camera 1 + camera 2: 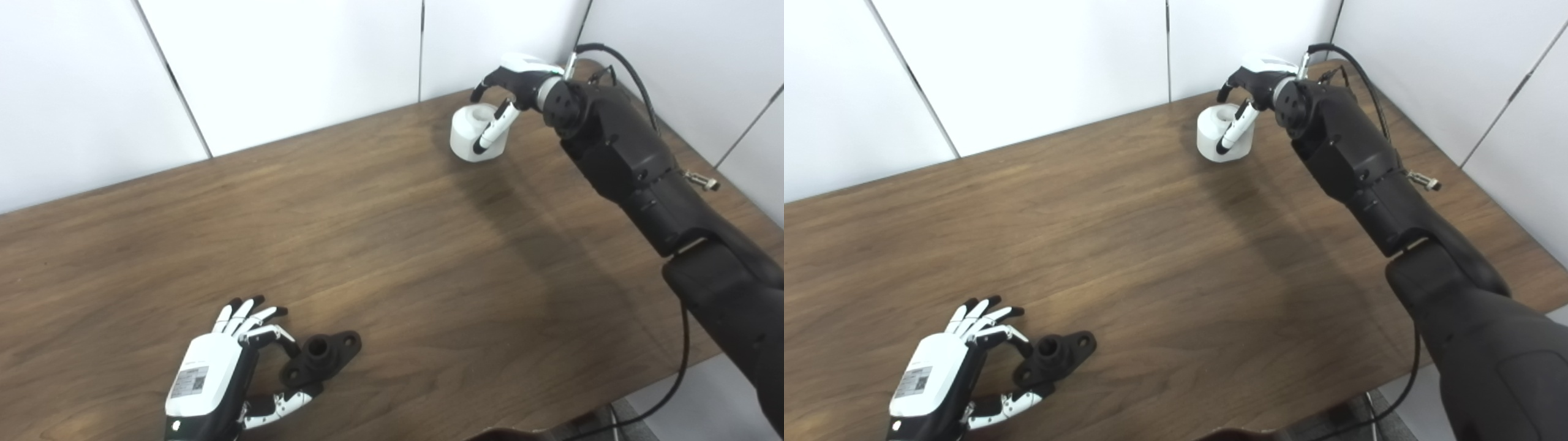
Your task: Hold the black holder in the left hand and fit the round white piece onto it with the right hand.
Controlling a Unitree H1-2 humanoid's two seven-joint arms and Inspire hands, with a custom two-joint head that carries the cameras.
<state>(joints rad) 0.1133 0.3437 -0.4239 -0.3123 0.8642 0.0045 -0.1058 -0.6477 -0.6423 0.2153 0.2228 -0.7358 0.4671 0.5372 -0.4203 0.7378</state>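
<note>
Tabletop: fingers [497, 125] around white piece [470, 136]

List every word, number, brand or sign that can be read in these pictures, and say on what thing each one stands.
No text can be read.
Sticker on the back of the left hand: printed lines and a square code, too small and blurred to read.
Black holder, white piece, right hand, table: no writing visible.
</note>
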